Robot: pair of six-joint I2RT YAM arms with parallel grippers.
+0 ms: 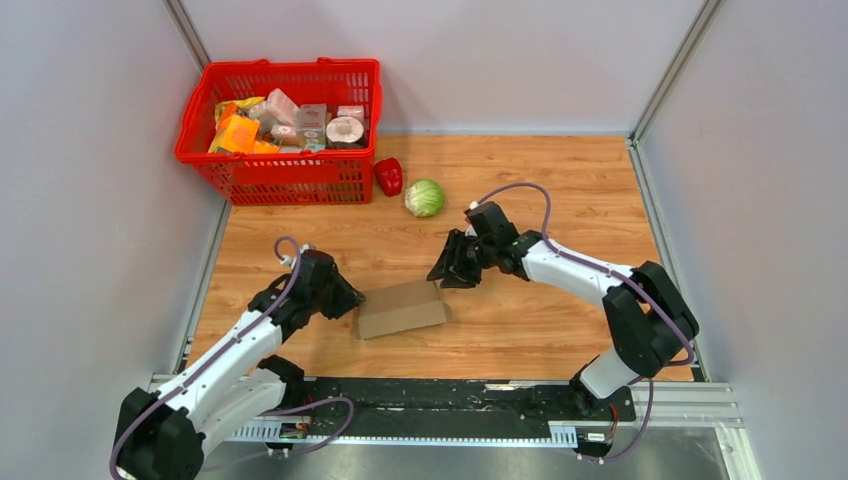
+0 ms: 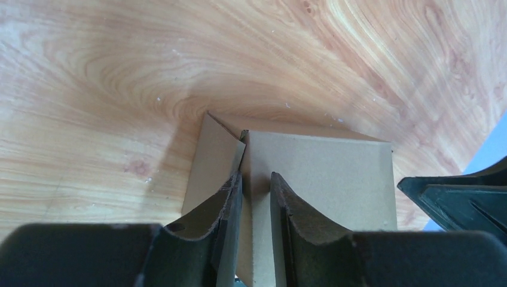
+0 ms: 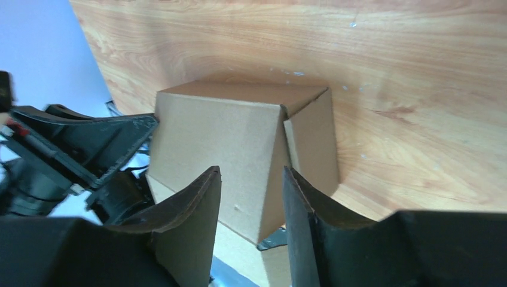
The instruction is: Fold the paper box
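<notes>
The paper box (image 1: 402, 308) is plain brown cardboard standing mostly folded up on the wooden table between my two arms. My left gripper (image 1: 350, 300) is at its left edge. In the left wrist view the jaws (image 2: 256, 177) stand narrow, with a cardboard edge of the box (image 2: 323, 173) filling the gap beside a flap seam. My right gripper (image 1: 448, 272) is at the box's far right corner. In the right wrist view its fingers (image 3: 251, 171) straddle a raised fold ridge of the box (image 3: 221, 137), wider apart than the left pair.
A red mesh basket (image 1: 280, 65) with several printed packages stands at the back left. A red pepper (image 1: 388, 176) and a green cabbage (image 1: 424, 197) lie beside it, behind the right gripper. Grey walls close in both sides.
</notes>
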